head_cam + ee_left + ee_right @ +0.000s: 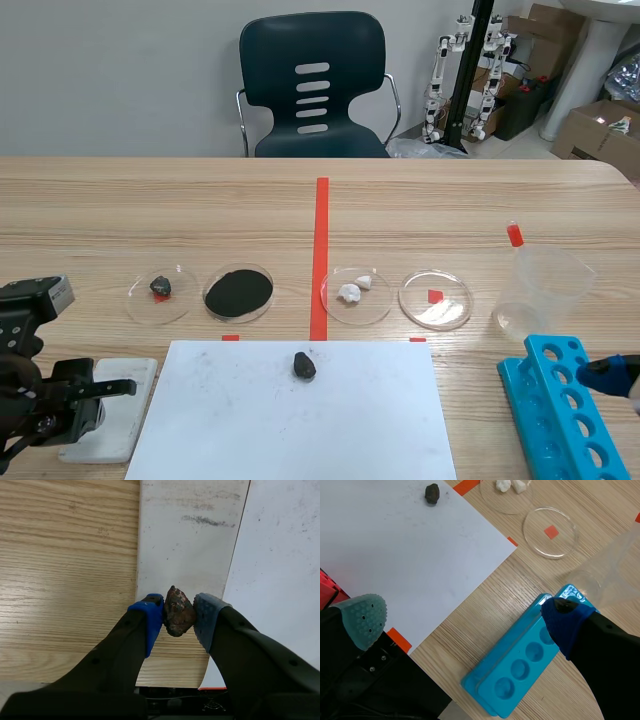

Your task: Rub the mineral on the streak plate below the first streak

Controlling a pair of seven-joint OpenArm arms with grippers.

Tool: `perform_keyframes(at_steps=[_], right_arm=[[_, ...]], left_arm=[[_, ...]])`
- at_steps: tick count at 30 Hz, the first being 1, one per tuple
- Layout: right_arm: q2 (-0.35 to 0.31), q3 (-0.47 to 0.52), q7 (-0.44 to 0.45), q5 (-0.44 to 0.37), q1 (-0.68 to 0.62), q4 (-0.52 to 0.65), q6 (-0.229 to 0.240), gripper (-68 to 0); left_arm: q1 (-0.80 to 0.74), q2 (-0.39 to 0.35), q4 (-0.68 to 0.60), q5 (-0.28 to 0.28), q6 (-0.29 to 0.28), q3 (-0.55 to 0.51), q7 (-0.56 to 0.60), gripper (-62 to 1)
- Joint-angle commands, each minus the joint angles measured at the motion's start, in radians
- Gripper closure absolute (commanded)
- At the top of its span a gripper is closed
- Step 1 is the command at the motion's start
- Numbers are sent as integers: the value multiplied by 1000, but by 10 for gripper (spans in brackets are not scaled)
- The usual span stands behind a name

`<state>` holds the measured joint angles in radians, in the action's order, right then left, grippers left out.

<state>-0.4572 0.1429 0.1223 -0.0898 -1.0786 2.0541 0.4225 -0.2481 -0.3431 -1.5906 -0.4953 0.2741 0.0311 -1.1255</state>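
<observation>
Pinching one brownish mineral (177,611), the left end effector (178,616) hangs over one white streak plate (185,555), one dark streak (207,521) at twelve o'clock; right end effector (464,617) stands spread.

Petri dishes: four. Dish with dark rock (176,308), dish with black powder (238,319), dish with white lumps (368,311), clear dish (452,300).
Dark rock pieces: three. Rock in dish (160,287), rock on sheet (304,365), mineral (177,614) between left gripper (178,616) jaws.
White lumps: two. Larger lump (349,293), smaller lump (364,282).
Streak plate (187,555): one. Distinct dark streak (207,521) on it: one.
White sheet (290,425): one.
Plastic beaker (540,290): one.
Blue tube rack (520,385): one.
Chair (313,40): one.
Grippers: two, counting right gripper (462,612).
</observation>
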Motion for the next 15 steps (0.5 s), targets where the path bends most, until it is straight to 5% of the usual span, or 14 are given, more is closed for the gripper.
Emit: perform_keyframes(at_steps=[1, 15], right_arm=[[-5, 7, 11, -7, -2, 19, -4, -657], [-5, 7, 11, -7, -2, 19, -4, -657]], left_arm=[[17, -1, -10, 14, 13, 8, 0, -100], [85, 14, 64, 48, 24, 48, -53, -100]])
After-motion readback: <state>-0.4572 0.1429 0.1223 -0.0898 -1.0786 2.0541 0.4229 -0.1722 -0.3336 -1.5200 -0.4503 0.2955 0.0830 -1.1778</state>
